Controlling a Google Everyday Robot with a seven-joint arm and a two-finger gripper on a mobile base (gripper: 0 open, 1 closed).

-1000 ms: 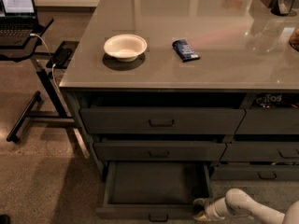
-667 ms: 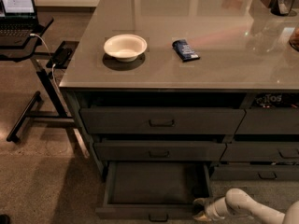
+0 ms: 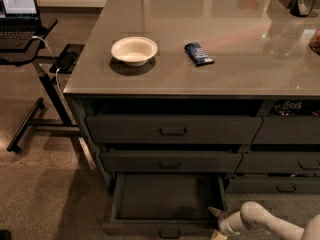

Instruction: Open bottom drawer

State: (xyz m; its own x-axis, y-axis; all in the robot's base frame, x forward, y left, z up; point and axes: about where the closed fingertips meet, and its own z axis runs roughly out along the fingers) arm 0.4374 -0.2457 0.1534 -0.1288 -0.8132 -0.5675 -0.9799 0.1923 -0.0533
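Note:
The bottom drawer (image 3: 165, 199) is pulled out from under the counter, showing a shallow flat dark interior, with its slim front (image 3: 162, 229) and small central handle (image 3: 169, 232) at the lower edge of the view. My gripper (image 3: 216, 218) is at the end of a white arm (image 3: 260, 219) coming in from the bottom right, and sits at the drawer's front right corner. Above are two taller drawer fronts, the middle one (image 3: 170, 161) and the top one (image 3: 172, 129).
The grey countertop (image 3: 240, 39) holds a white bowl (image 3: 134, 50) and a blue packet (image 3: 198, 53). A neighbouring right-hand drawer stack (image 3: 282, 161) adjoins. A laptop stand (image 3: 35, 79) with a laptop (image 3: 17, 11) stands on the floor at left.

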